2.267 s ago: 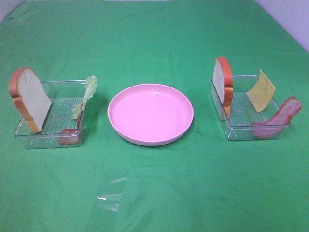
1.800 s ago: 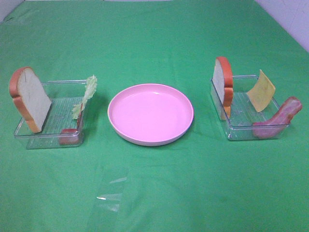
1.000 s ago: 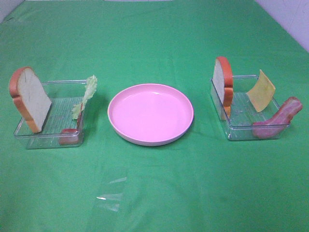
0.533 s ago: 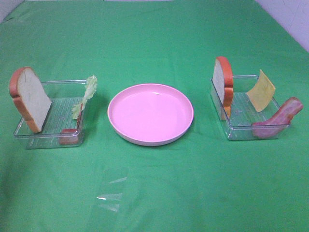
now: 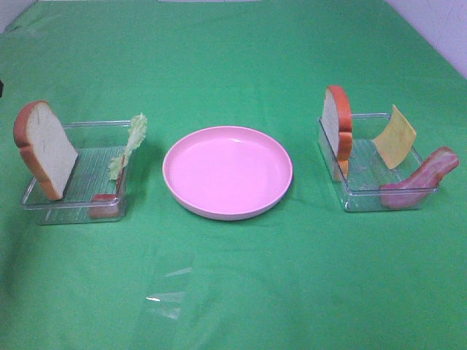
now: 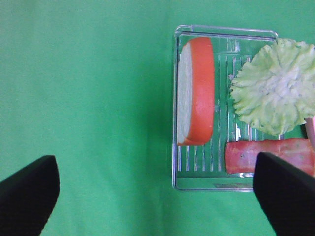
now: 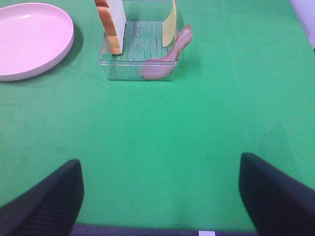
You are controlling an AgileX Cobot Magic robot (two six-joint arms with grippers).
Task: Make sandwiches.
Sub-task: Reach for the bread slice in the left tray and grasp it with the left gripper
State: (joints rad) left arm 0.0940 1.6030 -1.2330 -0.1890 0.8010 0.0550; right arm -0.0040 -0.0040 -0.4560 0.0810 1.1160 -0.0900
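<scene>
From the high camera, a pink plate (image 5: pixel 228 214) sits mid-desk (image 5: pixel 233 292). To its left, the left tray (image 5: pixel 44 213) holds the left bread (image 5: pixel 47 149) standing on edge at its outer side. The lettuce (image 5: pixel 130 142) leans on the side nearest the plate, and the left bacon (image 5: pixel 106 205) lies at the front corner. To the plate's right, the right tray (image 5: pixel 365 205) holds the right bread (image 5: pixel 338 130) upright on its plate side. The cheese (image 5: pixel 395 136) leans at the back, and the right bacon (image 5: pixel 419 182) hangs over the outer front corner.

In the left wrist view, the left end effector (image 6: pixel 157 196) is released, its fingers (image 6: pixel 29 196) spread wide over bare cloth. The left tray lies just ahead, off toward one finger. That finger overlaps the end of the left bacon in the picture; whether they touch I cannot tell.

In the right wrist view, the right end effector (image 7: pixel 160 196) is also released and grasps nothing. The right tray and its food lie well ahead of it, and the plate is beside the tray.
</scene>
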